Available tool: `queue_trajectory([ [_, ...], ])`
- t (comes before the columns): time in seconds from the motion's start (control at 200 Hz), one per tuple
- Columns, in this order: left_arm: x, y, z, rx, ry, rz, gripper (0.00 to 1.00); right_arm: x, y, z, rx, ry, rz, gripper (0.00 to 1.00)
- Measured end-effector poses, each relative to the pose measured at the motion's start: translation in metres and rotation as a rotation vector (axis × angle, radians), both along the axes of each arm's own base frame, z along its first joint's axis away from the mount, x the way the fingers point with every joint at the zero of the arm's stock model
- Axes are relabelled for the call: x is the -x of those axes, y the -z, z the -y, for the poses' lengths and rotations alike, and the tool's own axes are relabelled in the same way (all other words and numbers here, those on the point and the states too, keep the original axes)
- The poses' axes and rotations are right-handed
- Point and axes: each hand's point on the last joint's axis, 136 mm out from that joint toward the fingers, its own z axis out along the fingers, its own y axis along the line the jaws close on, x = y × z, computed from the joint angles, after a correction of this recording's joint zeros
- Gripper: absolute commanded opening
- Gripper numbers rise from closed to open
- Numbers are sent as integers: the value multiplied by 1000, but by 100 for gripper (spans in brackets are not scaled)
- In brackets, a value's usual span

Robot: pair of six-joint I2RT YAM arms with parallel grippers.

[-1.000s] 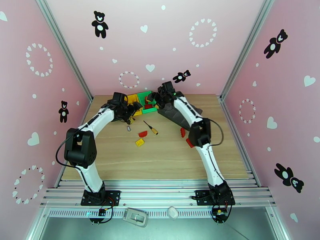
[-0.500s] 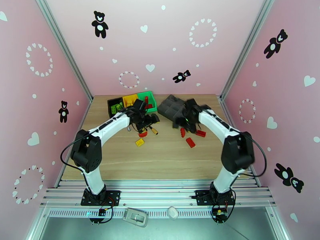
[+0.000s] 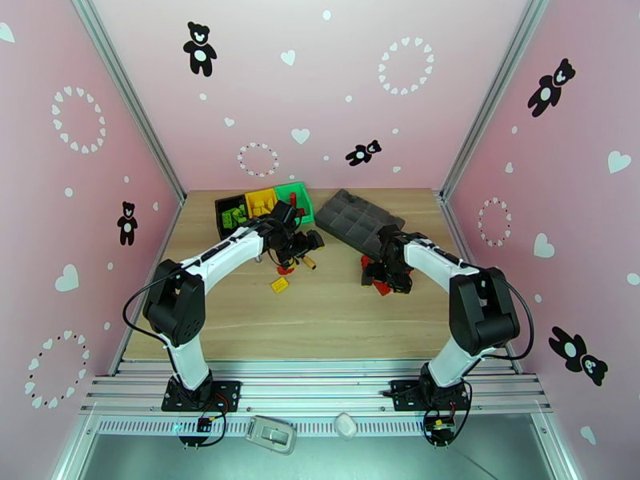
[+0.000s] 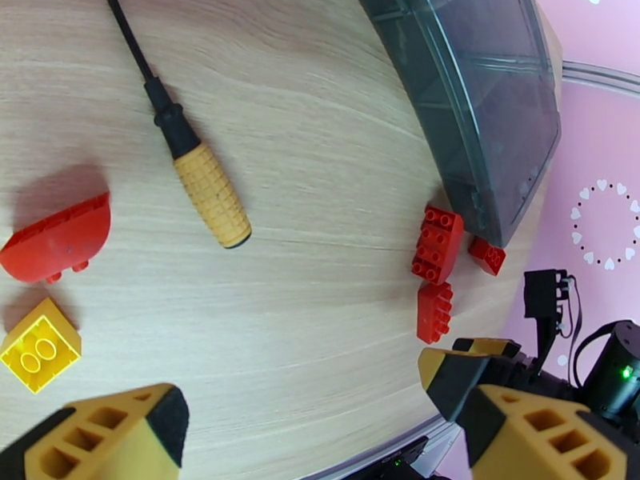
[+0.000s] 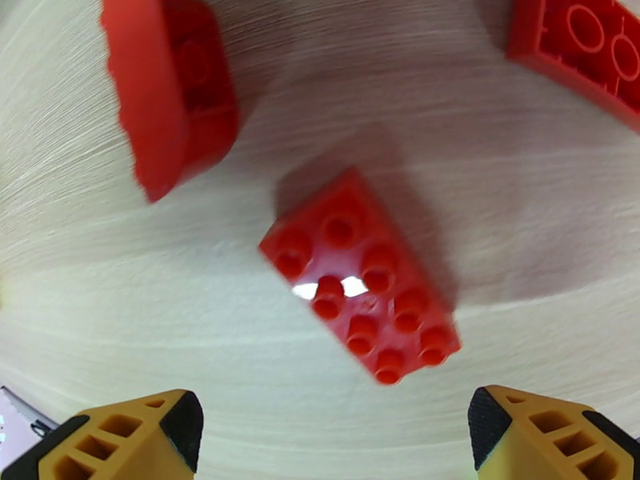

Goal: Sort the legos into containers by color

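My left gripper (image 3: 302, 243) hovers open over the table, its yellow fingers (image 4: 112, 434) wide apart. Below it lie a red curved lego (image 4: 56, 242) and a yellow lego (image 4: 38, 346). My right gripper (image 3: 390, 275) is open low over a red studded lego (image 5: 360, 314), which sits between its fingers (image 5: 136, 434) untouched. Two more red legos (image 5: 172, 90) flank it. The black bin (image 3: 230, 214), yellow bin (image 3: 260, 202) and green bin (image 3: 298, 191) stand in a row at the back. Green pieces show in the black bin and red ones in the green.
A screwdriver with a yellowish handle (image 4: 208, 194) lies just beyond the left gripper. The flat dark grey tray (image 3: 356, 216) sits at the back right, with red legos (image 4: 438, 243) at its near edge. Open wood stretches toward the front.
Both arms have left the bins. The right gripper swung out and came down over the red legos by the tray; the left gripper moved right over the screwdriver.
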Motion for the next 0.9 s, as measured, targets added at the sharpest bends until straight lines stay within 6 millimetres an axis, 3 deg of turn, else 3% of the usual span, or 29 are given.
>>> queue_trajectory([
  [0.265, 11, 16, -8, -26, -10, -40, 96, -6, 21, 1, 26, -43, -47, 81],
  [0.546, 11, 16, -8, -27, -9, -40, 96, -6, 22, -7, 15, -72, -54, 55],
  [0.706, 10, 16, -8, -25, -11, -40, 96, -7, 20, -20, 2, -95, -39, 43],
  [0.901, 5, 16, -14, -19, -26, -43, 96, -6, 15, -44, -19, -128, -24, 41],
])
